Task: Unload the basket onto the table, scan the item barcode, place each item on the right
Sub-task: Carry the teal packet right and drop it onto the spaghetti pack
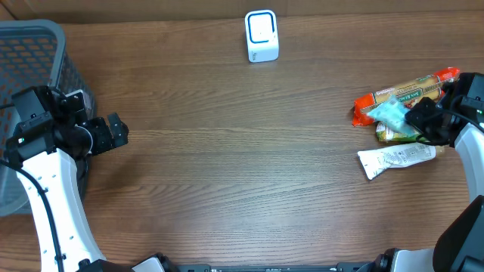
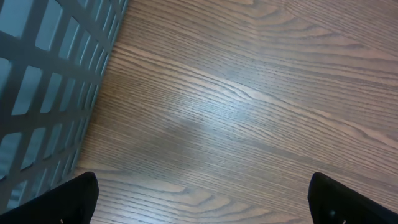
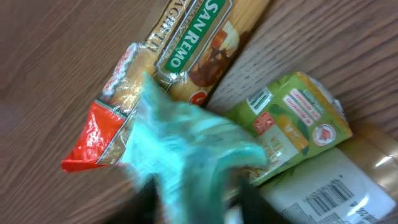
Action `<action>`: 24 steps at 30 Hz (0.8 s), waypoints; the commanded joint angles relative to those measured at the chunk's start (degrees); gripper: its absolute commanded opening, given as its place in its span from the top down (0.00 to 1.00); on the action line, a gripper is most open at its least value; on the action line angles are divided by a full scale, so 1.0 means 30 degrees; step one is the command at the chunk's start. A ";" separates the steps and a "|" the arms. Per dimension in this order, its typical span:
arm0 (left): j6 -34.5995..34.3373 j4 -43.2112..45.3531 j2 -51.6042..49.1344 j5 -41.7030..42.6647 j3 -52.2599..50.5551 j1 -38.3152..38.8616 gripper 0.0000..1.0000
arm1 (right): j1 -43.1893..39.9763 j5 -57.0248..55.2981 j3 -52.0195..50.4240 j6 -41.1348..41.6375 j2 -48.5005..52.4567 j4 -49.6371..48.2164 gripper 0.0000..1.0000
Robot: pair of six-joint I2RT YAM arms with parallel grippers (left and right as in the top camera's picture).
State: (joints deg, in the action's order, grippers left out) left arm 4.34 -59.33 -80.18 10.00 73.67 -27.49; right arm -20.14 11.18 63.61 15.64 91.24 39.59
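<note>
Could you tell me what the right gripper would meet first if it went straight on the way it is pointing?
Most likely the crumpled teal packet, right ahead of the right gripper in its wrist view. It lies over the San Remo spaghetti pack and green box; blur leaves depth unclear.

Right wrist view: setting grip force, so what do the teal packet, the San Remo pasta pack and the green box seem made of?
Teal crumpled packet: probably thin plastic film, going by its soft creases; blurred, so unsure. Long San Remo pasta pack: glossy plastic wrap, pale strands showing through, crimped red end. Small green box: likely printed cardboard, with sharp folded edges.
</note>
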 commanded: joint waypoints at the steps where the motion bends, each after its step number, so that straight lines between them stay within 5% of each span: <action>1: -0.0379 0.0007 -0.0109 -0.0036 0.0197 0.0044 0.00 | 0.0058 0.0306 0.0131 0.0299 -0.0270 -0.0058 0.36; 6: -0.0379 0.0000 -0.0109 -0.0036 0.0197 0.0044 0.00 | 0.0066 0.0321 0.0270 0.0306 -0.0291 0.0510 0.21; 14: -0.0379 0.0000 -0.0109 -0.0036 0.0197 0.0044 0.00 | 0.0393 0.1800 0.1137 0.0284 -0.1180 0.2441 0.18; 24: -0.0386 0.0000 -0.0109 -0.0036 0.0197 0.0044 0.00 | 0.2805 0.1814 0.3781 -0.2229 -0.6433 0.5552 0.00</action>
State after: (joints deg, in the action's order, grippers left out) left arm 4.32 -59.33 -80.18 9.98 73.67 -27.49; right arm -13.89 15.90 70.24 13.80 78.76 54.00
